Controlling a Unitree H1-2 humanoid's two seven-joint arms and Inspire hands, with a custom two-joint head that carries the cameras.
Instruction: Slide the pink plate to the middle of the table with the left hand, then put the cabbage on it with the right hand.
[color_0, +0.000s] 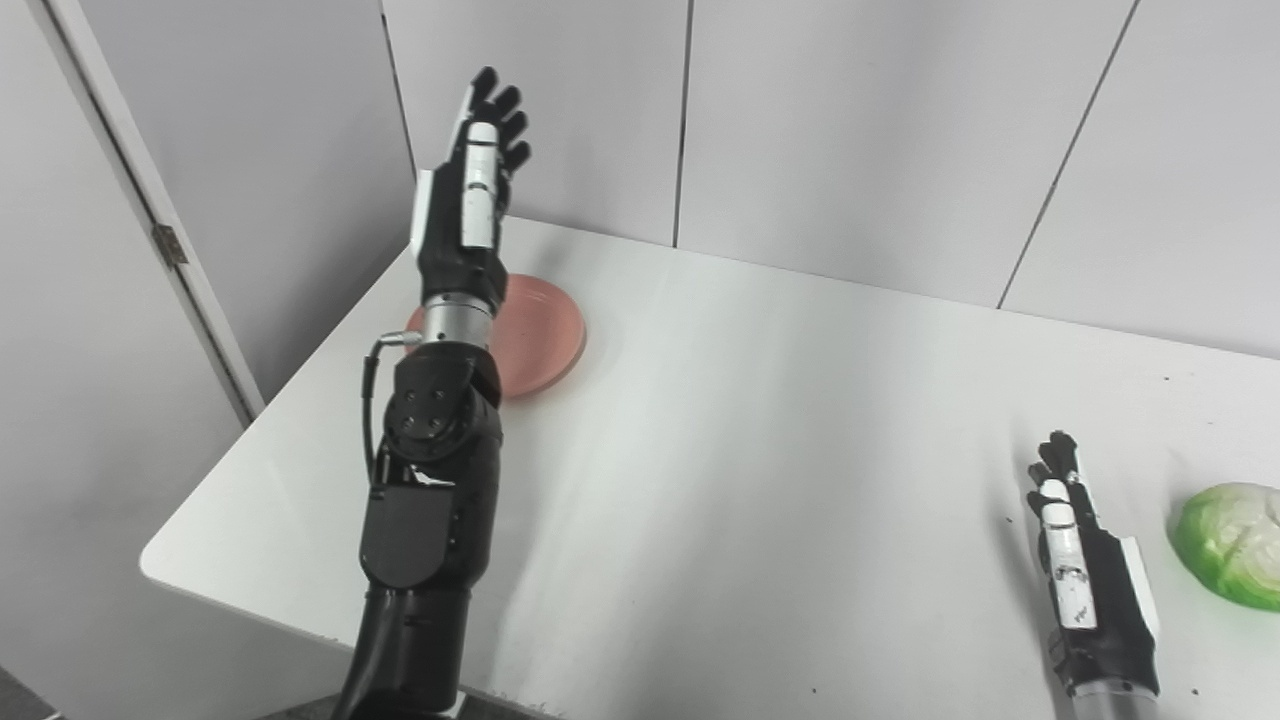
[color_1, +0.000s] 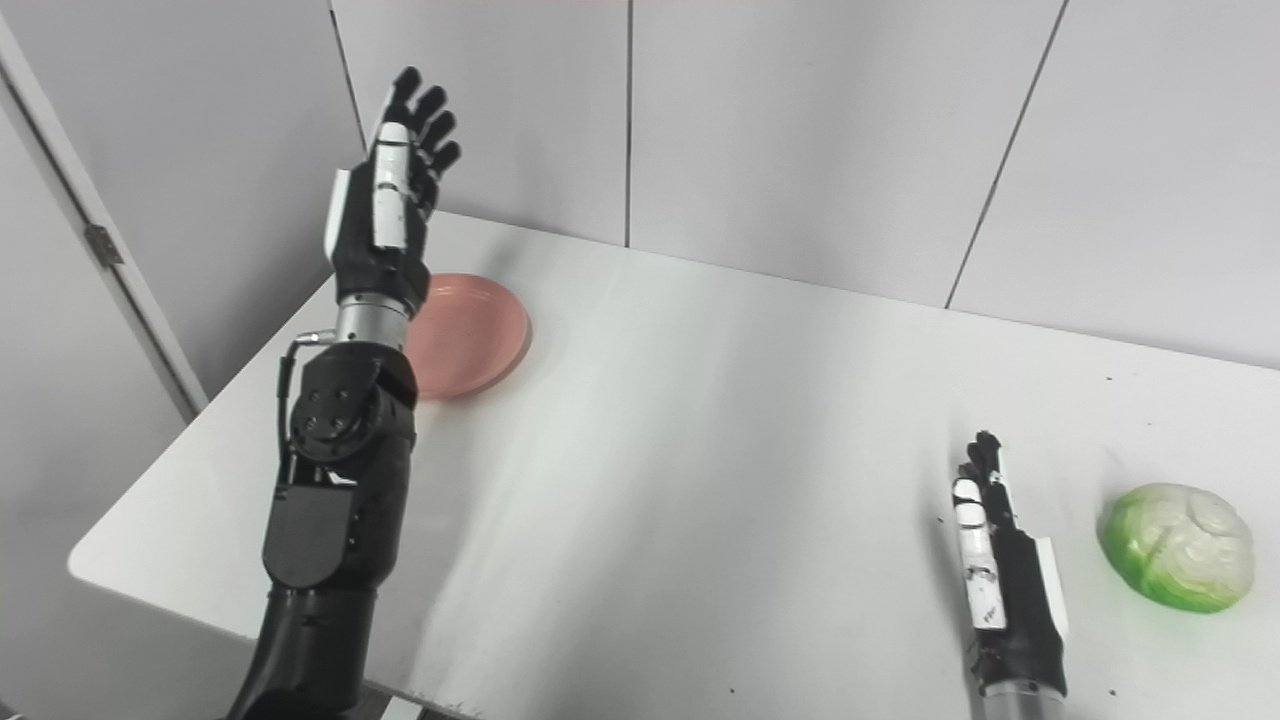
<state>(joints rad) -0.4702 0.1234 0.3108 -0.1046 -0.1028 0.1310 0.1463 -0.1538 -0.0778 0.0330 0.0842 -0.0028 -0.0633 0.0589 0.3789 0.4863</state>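
While the left hand (color_0: 472, 190) is raised with fingers spread and holding nothing, the left eye view shows the plate (color_0: 540, 335) behind its wrist at ten o'clock on the table (color_0: 760, 420). In the right eye view, the right hand (color_1: 1000, 570) lies flat, fingers extended and empty, with the cabbage (color_1: 1180, 547) just beside it at four o'clock.

Before me: a white bench (color_0: 760, 420) with rounded corners, backed by grey wall panels (color_0: 850, 130) with dark seams; a hinged door (color_0: 60, 300) at my left.
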